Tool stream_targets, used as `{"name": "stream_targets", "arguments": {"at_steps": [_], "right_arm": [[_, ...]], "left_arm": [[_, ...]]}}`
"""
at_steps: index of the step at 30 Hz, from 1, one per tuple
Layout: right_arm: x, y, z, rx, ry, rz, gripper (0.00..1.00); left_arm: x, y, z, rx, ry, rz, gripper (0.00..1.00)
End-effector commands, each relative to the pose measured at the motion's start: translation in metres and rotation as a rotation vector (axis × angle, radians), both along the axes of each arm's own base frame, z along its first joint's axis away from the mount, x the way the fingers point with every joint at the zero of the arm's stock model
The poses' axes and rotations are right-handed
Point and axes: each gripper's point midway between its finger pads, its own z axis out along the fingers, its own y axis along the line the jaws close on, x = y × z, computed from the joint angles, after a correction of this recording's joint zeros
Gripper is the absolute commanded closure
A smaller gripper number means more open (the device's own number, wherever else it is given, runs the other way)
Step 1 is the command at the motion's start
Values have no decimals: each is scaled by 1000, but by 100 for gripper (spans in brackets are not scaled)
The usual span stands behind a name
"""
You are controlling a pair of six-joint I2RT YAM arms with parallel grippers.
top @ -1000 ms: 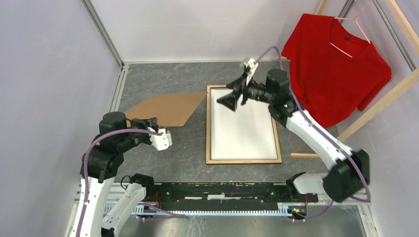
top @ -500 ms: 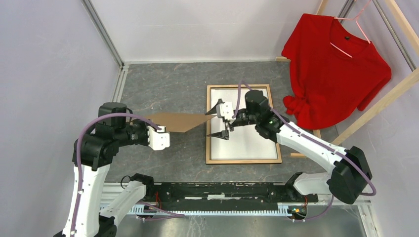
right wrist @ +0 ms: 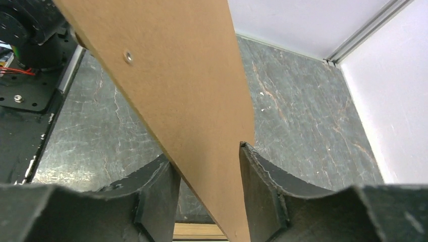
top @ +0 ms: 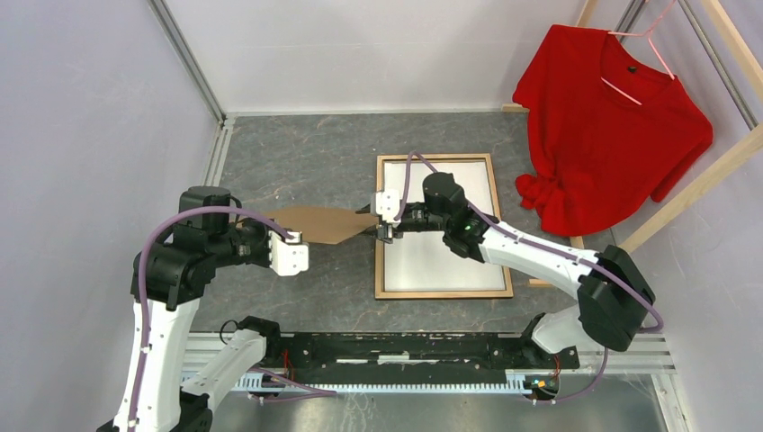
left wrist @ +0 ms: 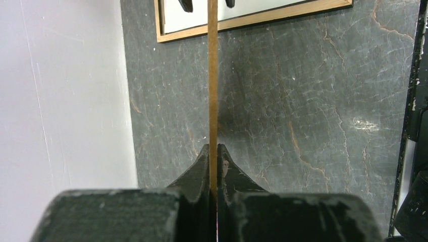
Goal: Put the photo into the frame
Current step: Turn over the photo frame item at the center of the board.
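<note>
Frame (top: 444, 292) flat, long axis near-to-far, left end effector (left wrist: 214, 148) pinching backing board (top: 315, 222), right end effector (right wrist: 206, 152) spread around it

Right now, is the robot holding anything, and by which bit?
The left gripper pinches the brown board by its left edge. The right gripper sits open around the board's right corner, not clamping it.

white arms (top: 540, 256), black joints (top: 621, 310), purple cables (top: 216, 209)
</note>
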Motion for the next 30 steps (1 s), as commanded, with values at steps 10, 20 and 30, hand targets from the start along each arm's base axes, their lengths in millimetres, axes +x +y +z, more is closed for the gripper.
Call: {"name": "stream_targets", "arguments": {"at_steps": [10,20,30], "right_arm": [[21,12,57,169,-62,-117,100],[87,-1,91,357,393,-295,100],[161,-88,118,610,778,-488,100]], "left_arm": [[29,-10,46,-177,-195,81,10],[96,13,130,-512,-311,499,0],[113,18,110,-569,-209,626,0]]}}
